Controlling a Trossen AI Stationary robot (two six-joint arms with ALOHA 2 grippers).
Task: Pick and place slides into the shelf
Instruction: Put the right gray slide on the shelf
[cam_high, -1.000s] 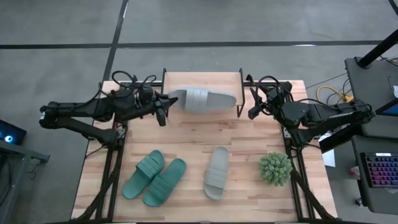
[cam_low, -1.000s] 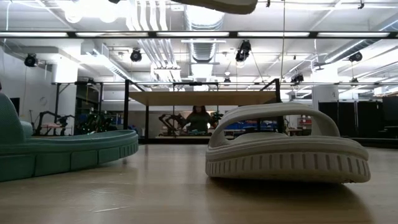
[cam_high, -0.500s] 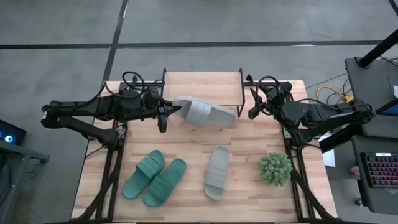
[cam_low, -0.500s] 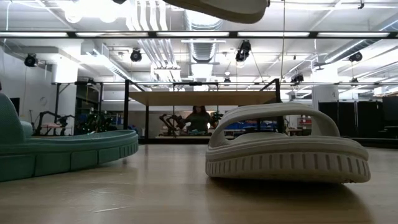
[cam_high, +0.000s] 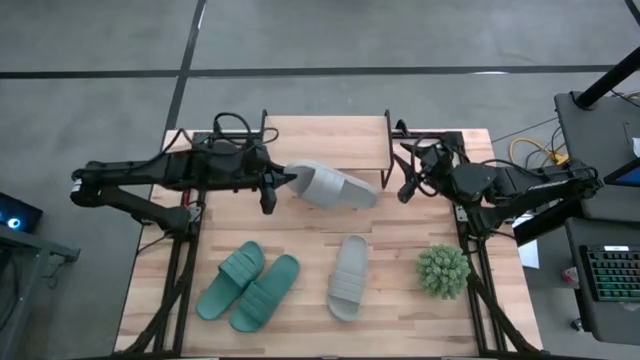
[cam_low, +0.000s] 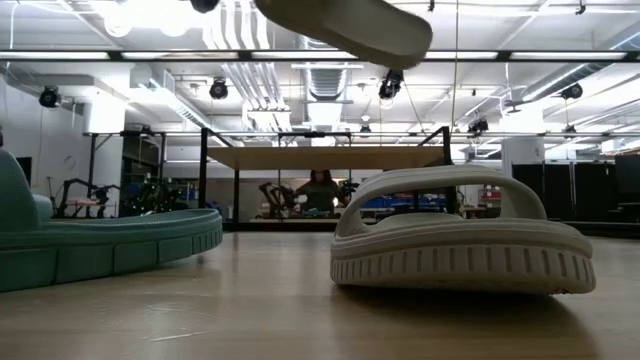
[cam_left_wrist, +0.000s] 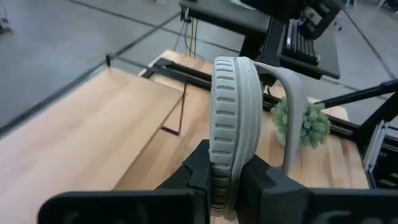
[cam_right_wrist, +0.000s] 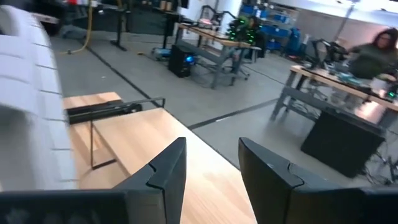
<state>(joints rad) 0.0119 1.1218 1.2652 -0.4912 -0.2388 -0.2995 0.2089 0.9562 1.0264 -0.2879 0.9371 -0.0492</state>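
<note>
My left gripper (cam_high: 272, 186) is shut on a pale grey slide (cam_high: 332, 186), held in the air just in front of the shelf (cam_high: 325, 140), whose light wooden top stands at the far middle of the table. The low view shows this slide (cam_low: 345, 25) high up. My right gripper (cam_high: 404, 186) hovers open near the slide's free end, with nothing between its fingers (cam_right_wrist: 165, 177). A second grey slide (cam_high: 347, 277) and two teal slides (cam_high: 248, 286) lie sole-down on the table nearer the front. My left gripper pinches one end of the slide's sole (cam_left_wrist: 224, 177) between its two fingers, one on the strap side and one on the underside. The fingers come about level from the table's left, along the slide. The slide is lifted clear and tilted, its free end (cam_low: 410, 45) lower.
A spiky green plant ball (cam_high: 443, 271) sits at the near right. The shelf's black legs (cam_high: 387, 160) stand on either side of its top. Bare tabletop lies between the shelf and the slides at the front. A person sits in the room beyond the table.
My left gripper has carried the grey slide from over the shelf toward the table's near edge and a little right. The slide has sunk and tipped, its free end dropping lower. My right gripper has rolled at the wrist without changing place.
</note>
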